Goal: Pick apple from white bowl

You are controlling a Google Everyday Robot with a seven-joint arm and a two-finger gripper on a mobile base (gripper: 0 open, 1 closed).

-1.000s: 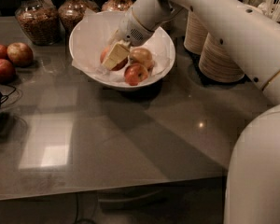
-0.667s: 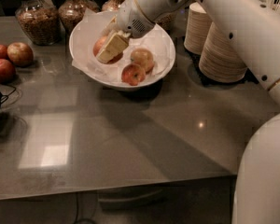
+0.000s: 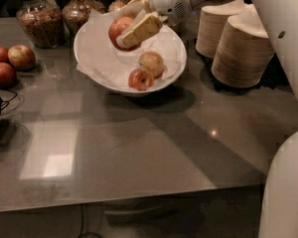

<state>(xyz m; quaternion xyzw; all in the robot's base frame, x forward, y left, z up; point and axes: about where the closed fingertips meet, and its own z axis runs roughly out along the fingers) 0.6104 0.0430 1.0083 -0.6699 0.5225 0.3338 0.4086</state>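
My gripper, above the white bowl, covers the right side of the apple it clamps. The glass jars are cut off at the top edge; their brown contents, perhaps nuts, are unclear.

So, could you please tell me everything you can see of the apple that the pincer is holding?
The apple is small, round and mostly red with a paler blush, and its skin looks smooth. It is clamped in the pincer, with one cream finger lying slantwise across its front. It hangs over the rear of the white bowl, apart from the two other apples lying on the paper lining. Its stem is hidden.
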